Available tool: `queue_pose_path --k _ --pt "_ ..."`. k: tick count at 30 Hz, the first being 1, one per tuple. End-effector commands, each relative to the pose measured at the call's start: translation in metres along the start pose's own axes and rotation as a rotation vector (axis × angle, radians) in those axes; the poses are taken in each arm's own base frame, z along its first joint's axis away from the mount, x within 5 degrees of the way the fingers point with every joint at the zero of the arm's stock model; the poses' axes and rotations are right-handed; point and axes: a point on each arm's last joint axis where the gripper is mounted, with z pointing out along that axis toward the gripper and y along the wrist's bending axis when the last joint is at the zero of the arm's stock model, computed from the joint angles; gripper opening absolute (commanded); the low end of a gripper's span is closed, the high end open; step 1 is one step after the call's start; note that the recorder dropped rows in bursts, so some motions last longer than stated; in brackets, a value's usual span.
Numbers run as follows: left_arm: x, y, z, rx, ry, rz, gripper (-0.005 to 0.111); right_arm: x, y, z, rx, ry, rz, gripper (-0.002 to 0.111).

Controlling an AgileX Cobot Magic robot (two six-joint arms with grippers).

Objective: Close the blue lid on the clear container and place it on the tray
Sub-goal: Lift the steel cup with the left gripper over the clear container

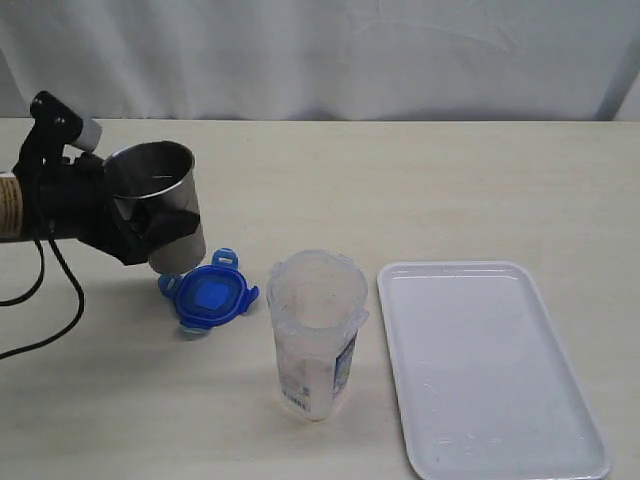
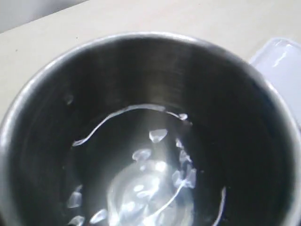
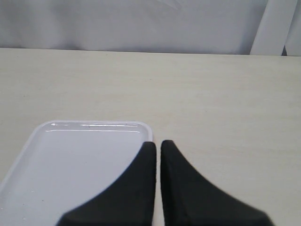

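The clear container [image 1: 315,335] stands upright and uncovered near the table's front, just left of the white tray [image 1: 490,370]. The blue lid [image 1: 208,292] lies flat on the table to the container's left, flaps spread. My left gripper [image 1: 148,235] is shut on a steel cup [image 1: 155,195], held tilted with its base just above the lid's far-left edge. In the left wrist view the cup's wet inside [image 2: 141,155] fills the picture and the fingers are hidden. My right gripper [image 3: 158,142] is shut and empty, hovering short of the tray [image 3: 70,165]; the exterior view does not show it.
A white cloth backdrop [image 1: 320,50] hangs behind the beige table [image 1: 420,190]. The left arm's black cable [image 1: 60,300] trails over the table at the far left. A corner of the tray [image 2: 282,56] shows past the cup's rim.
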Motion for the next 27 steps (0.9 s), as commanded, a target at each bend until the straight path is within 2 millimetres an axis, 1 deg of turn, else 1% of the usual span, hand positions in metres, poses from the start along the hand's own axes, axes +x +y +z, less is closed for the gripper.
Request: queue_pose_path --k 1,4,7,11,13,22,27 --pt "-0.033 -0.018 0.006 0.194 -0.077 0.163 0.0 0.001 0.0 0.0 -0.001 -0.003 -0.003 0.004" --pt "-0.047 -0.031 0.014 0.246 -0.094 0.249 0.0 0.001 0.0 0.0 -0.001 -0.003 -0.003 0.004" --pt "-0.057 -0.042 0.019 0.283 -0.107 0.312 0.0 0.001 0.0 0.0 -0.001 -0.003 -0.003 0.004" --pt "-0.06 -0.052 0.023 0.304 -0.132 0.482 0.0 0.001 0.0 0.0 -0.001 -0.003 -0.003 0.004" --pt "-0.06 -0.055 0.025 0.31 -0.14 0.535 0.0 0.001 0.0 0.0 -0.001 -0.003 -0.003 0.004" --pt "-0.062 -0.069 0.029 0.343 -0.156 0.603 0.0 0.001 0.0 0.0 -0.001 -0.003 -0.003 0.004" --pt "-0.065 -0.066 0.03 0.302 -0.176 0.601 0.0 0.001 0.0 0.0 -0.001 -0.003 -0.003 0.004"
